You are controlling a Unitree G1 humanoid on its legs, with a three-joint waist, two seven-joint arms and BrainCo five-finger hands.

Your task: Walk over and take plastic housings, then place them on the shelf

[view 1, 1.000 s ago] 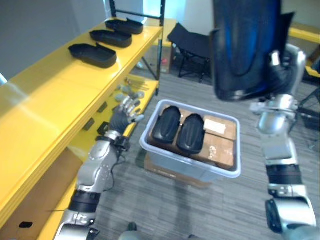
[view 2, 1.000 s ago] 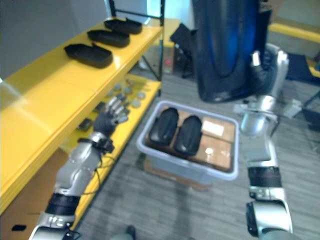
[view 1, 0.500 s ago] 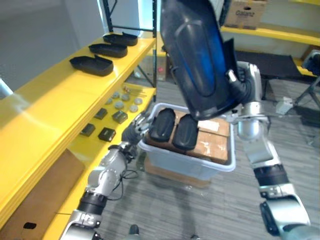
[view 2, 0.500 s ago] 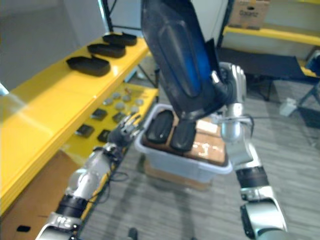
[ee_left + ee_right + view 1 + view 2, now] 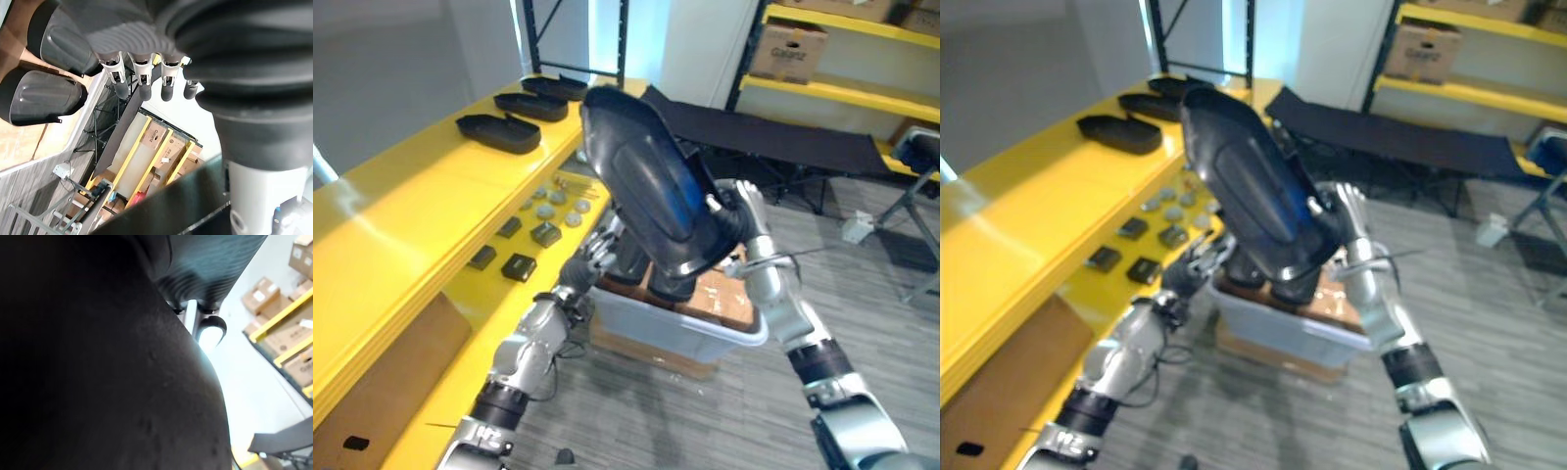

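The right hand [image 5: 1346, 217] grips a dark plastic housing [image 5: 1249, 191], tilted above the grey bin [image 5: 1285, 331] beside the yellow shelf [image 5: 1038, 211].

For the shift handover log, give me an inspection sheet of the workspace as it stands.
Surface: yellow shelf top, bearing three black plastic housings in a row.
Job's things: large black plastic housing raised, tilted; two more housings in the translucent plastic bin.
Clutter: small grey discs and dark blocks on the lower tier; cardboard in the bin.
Hands: right hand shut on the large housing; left hand open beside the bin's rim.
Cables: thin black cable looping by the left forearm.
Surroundings: black folding cot, cardboard box on yellow racking, grey floor.
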